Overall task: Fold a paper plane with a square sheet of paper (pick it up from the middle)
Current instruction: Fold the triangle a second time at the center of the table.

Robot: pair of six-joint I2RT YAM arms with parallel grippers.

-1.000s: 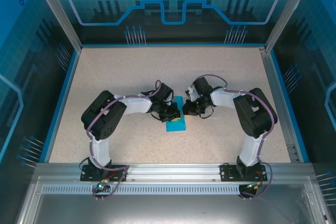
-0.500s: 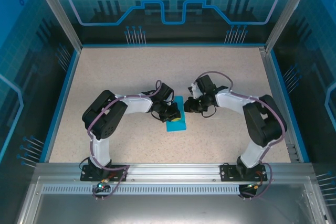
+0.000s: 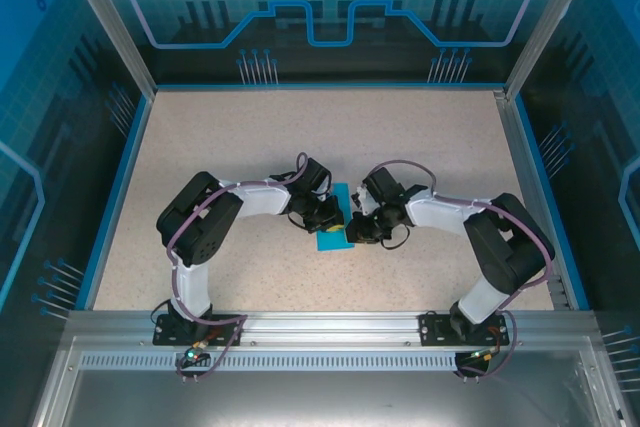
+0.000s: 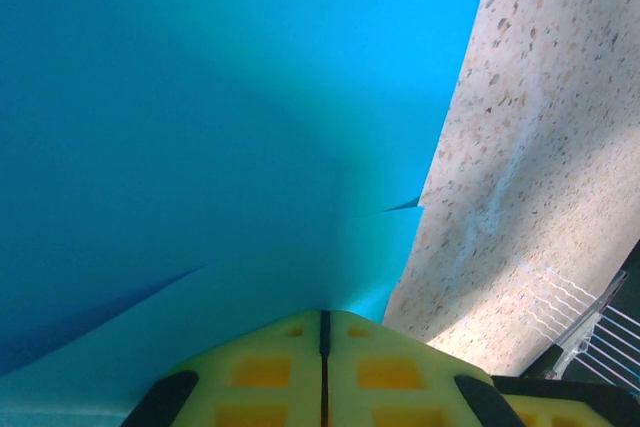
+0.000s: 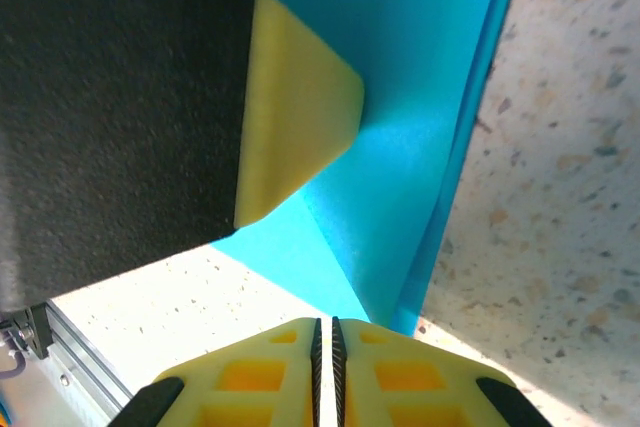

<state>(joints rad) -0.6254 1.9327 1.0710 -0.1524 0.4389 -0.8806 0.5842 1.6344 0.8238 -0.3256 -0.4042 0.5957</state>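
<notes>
Left gripper (image 4: 323, 332), yellow fingers pressed together with nothing seen between them, bears tip-down on the folded teal paper (image 4: 200, 127) at the bottom centre of its wrist view. Right gripper (image 5: 323, 339), open to a narrow gap, meets the paper's lower edge. In the top view the paper lies mid-frame on the speckled table (image 3: 200, 147), between both grippers.

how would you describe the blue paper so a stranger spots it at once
Start at the speckled beige table, then go to its middle, where the left end effector and right end effector nearly meet. The teal-blue paper lies under them, the one bright thing on that pale surface.
</notes>
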